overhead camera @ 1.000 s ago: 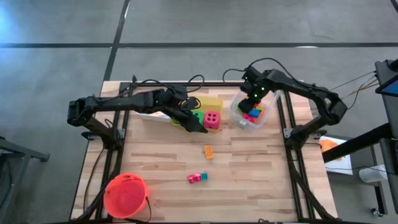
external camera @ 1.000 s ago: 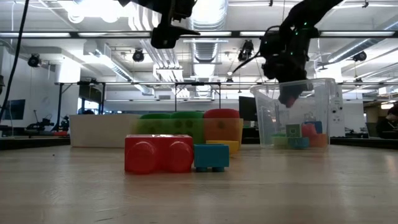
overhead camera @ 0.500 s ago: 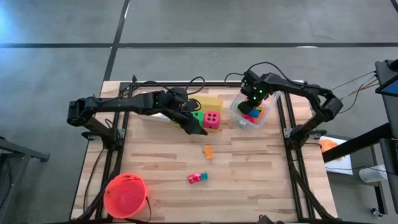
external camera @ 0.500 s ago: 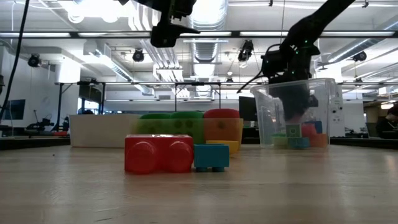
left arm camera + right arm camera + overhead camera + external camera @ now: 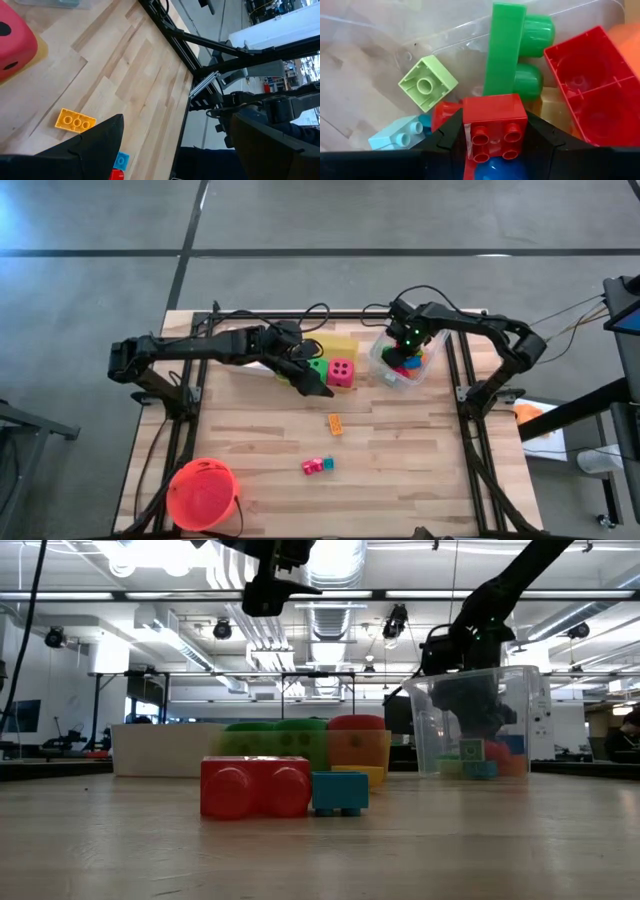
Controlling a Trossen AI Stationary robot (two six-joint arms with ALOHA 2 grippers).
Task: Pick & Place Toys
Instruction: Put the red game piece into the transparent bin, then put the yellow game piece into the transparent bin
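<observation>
The right tool (image 5: 404, 357) was down inside the clear bin (image 5: 378, 360) at the bench's (image 5: 260, 440) far right corner. In the right wrist view its two dark fingers (image 5: 447, 135) were clenched on a small red block (image 5: 494, 125), one on each side of it, with a blue piece (image 5: 497, 172) just beneath. Around the held block lay other toys in the bin: a tall green block (image 5: 512, 50), a large red block turned hollow side up (image 5: 585, 85), a pale green block (image 5: 426, 82) and a light blue block (image 5: 397, 136). In the low view the right arm reached down into the bin, and coloured blocks showed at its bottom.

The left tool (image 5: 315, 383) hung above the bench near the middle of the far edge, just in front of the green die (image 5: 317, 365) and the pink-red die (image 5: 342, 371), which sat side by side against the yellow bin (image 5: 343, 345). Its fingers (image 5: 95, 140) stood wide apart, released and holding nothing.

On the open bench lay an orange block (image 5: 335, 423), near the middle. Nearer the front edge sat a red block (image 5: 312, 467) touching a small blue block (image 5: 327, 464). In the low view this pair stood closest to the camera. An orange-red bucket (image 5: 203, 494) stood at the front left corner, well apart from the toys.
</observation>
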